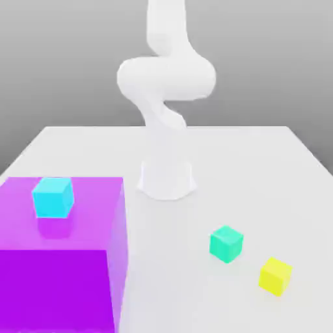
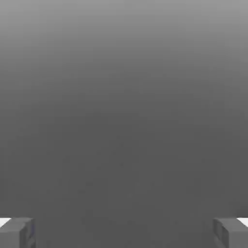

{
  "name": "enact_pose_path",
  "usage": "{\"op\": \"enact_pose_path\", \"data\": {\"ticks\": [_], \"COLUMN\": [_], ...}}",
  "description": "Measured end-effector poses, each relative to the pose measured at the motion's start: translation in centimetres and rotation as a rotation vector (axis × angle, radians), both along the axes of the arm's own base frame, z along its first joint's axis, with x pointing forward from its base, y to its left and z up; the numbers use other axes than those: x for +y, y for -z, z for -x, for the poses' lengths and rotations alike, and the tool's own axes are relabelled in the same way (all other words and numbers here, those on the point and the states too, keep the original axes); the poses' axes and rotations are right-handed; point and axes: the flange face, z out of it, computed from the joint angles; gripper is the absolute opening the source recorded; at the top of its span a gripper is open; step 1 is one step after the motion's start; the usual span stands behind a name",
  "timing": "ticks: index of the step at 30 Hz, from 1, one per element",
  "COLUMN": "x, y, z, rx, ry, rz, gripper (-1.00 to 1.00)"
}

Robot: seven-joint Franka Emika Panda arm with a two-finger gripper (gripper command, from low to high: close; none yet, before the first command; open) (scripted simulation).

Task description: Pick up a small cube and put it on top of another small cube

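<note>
The cyan cube [image 1: 53,198] sat atop the purple block [image 1: 58,273]; the gripper [image 2: 124,233] (quite empty) was wide open.

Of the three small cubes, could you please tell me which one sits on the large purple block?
The cyan cube; the green and yellow ones are on the table.

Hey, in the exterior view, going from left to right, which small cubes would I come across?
Light-blue small cube → green small cube → yellow small cube.
</note>
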Motion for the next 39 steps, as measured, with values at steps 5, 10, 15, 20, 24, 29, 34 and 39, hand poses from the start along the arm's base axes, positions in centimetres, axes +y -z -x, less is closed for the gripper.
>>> {"op": "enact_pose_path", "data": {"ticks": [5,10,15,20,24,29,34,39], "x": [4.2,8.3,11.2,12.2,12.2,12.2,12.3,12.3], "y": [12.4,25.0,37.7,48.3,51.8,52.5,51.6,47.9], "z": [-3.4,-2.5,2.8,8.0,8.5,8.6,8.6,8.6], "rx": [0.173,0.346,0.538,0.676,0.685,0.686,0.686,0.685], "ry": [-0.155,-0.320,-0.510,-0.647,-0.658,-0.658,-0.658,-0.660], "rz": [0.056,0.123,0.209,0.274,0.278,0.278,0.278,0.280], "gripper": [0.00,0.00,0.00,0.00,0.00,-1.00,-1.00,-1.00]}}
